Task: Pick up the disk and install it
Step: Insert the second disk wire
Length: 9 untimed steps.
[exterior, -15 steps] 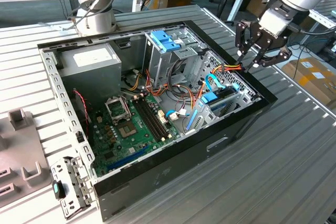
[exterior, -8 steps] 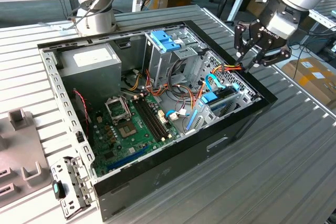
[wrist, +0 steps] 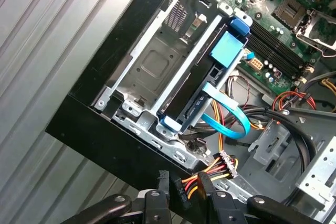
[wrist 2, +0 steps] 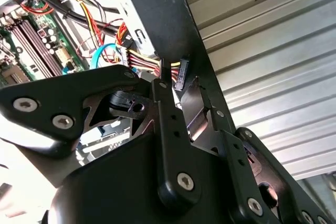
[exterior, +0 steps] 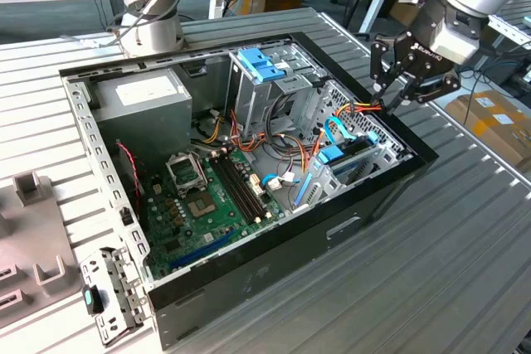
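Note:
The disk (wrist: pixel 203 86) stands on edge inside the drive cage (wrist: pixel 152 72) at the case's front corner. Its blue side rails (wrist: pixel 239 25) show at both ends, and a blue tab lies over its top. In the exterior view my gripper (exterior: pixel 390 104) hovers just over the case's rim on that view's right, beside this cage. Its fingers are part open around a black power connector (wrist: pixel 178 188) with red, yellow and orange wires, which is also between the fingertips in the second wrist view (wrist 2: pixel 178 74). The connector hangs a short way off the disk's end, apart from it.
A light blue data cable (wrist: pixel 236 124) loops beside the disk. The open case (exterior: pixel 249 279) holds a motherboard (exterior: pixel 207 196), a grey power-supply box (exterior: pixel 137 93) and a blue bracket (exterior: pixel 261 64) on the upper cage. A loose metal bracket (exterior: pixel 112 292) lies on the slatted table.

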{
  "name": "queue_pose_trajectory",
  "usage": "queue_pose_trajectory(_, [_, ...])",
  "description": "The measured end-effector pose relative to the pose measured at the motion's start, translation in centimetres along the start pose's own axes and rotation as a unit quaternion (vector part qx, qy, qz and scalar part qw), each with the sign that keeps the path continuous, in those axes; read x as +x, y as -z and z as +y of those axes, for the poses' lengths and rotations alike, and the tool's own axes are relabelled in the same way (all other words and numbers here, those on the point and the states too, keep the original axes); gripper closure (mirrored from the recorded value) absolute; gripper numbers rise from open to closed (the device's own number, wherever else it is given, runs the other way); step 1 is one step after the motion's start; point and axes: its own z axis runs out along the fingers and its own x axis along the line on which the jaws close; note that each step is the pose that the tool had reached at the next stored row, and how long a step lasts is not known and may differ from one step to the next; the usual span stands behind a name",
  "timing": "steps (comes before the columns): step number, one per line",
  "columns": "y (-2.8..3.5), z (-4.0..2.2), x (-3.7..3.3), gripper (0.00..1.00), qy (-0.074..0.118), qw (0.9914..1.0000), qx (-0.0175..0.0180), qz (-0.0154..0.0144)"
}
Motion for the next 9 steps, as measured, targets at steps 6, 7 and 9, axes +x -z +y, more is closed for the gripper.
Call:
queue_pose_trajectory(6, [-0.01, -0.23, -0.08, 0.64, 0.001, 1.00000, -0.0002, 0.0000])
queue_pose_trajectory(7, [-0.02, -0.40, -0.05, 0.64, 0.003, 1.00000, -0.0003, -0.0001])
queue_pose_trajectory(9, [-0.09, -0.56, 0.01, 0.64, 0.021, 0.99978, -0.0020, -0.0006])
